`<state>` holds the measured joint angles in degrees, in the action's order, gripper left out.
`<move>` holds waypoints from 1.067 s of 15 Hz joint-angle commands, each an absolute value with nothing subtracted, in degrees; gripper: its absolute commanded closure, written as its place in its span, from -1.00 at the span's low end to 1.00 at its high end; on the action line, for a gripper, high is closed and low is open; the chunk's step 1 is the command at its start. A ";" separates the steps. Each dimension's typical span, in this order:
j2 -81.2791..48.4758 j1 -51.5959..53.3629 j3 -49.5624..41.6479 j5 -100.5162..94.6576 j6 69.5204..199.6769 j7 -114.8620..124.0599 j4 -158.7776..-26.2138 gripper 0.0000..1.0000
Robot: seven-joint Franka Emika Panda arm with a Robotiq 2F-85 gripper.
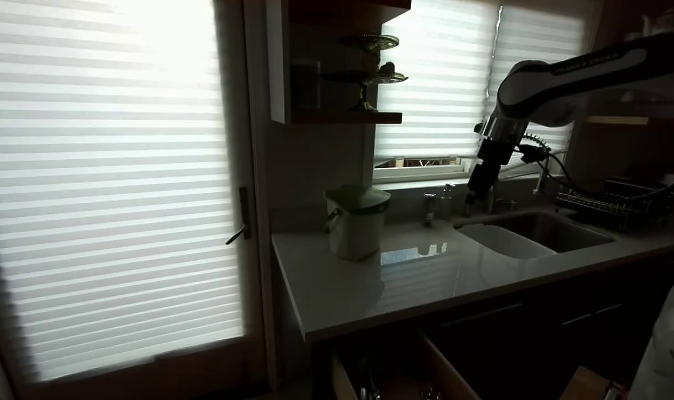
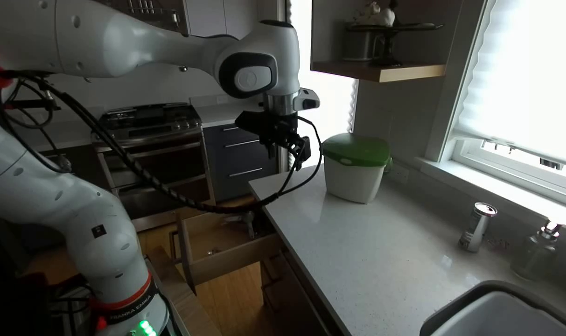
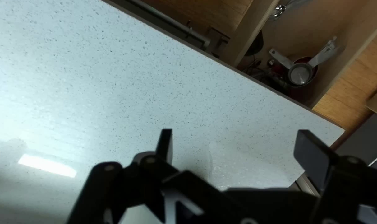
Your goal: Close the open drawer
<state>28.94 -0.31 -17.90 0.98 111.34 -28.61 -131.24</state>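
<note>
Your black two-fingered gripper (image 3: 235, 144) hung over the white speckled countertop (image 3: 129, 77), jaws spread wide with nothing between them. The wide drawer of light tan wood (image 2: 236, 260) jutted out below the countertop's edge, near its corner, well apart from the gripper. It looked rigid and probably slid freely, its nested metal measuring cups (image 3: 300, 74) likely adding modest weight and some rattle. No grasp seemed needed: you would likely do best pressing slowly and squarely on its flat upright front panel (image 2: 186, 254), near the dark bar handle (image 2: 173, 246), so it would not bind.
</note>
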 commanded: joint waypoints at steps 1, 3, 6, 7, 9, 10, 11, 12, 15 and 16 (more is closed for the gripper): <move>29.58 -1.48 -14.79 0.55 111.62 -26.98 -132.71 -1.00; 31.02 -1.50 -11.84 0.70 110.63 -22.92 -134.81 -1.00; 33.61 -1.71 -6.80 1.60 106.76 -12.74 -139.06 -1.00; 34.45 -2.03 -4.81 1.71 105.54 -7.72 -140.94 -1.00; 36.27 -1.57 -1.81 3.31 103.17 -0.07 -144.28 -1.00; 37.37 -1.43 -0.02 3.92 102.37 4.16 -146.09 -1.00; 38.20 -0.81 0.94 6.41 101.61 7.47 -147.60 -1.00; 38.71 -0.50 2.12 8.55 101.36 10.82 -149.03 -1.00; 40.42 0.73 5.22 17.08 103.37 18.98 -153.08 -1.00; 41.11 1.32 6.59 19.42 104.92 20.86 -154.33 -1.00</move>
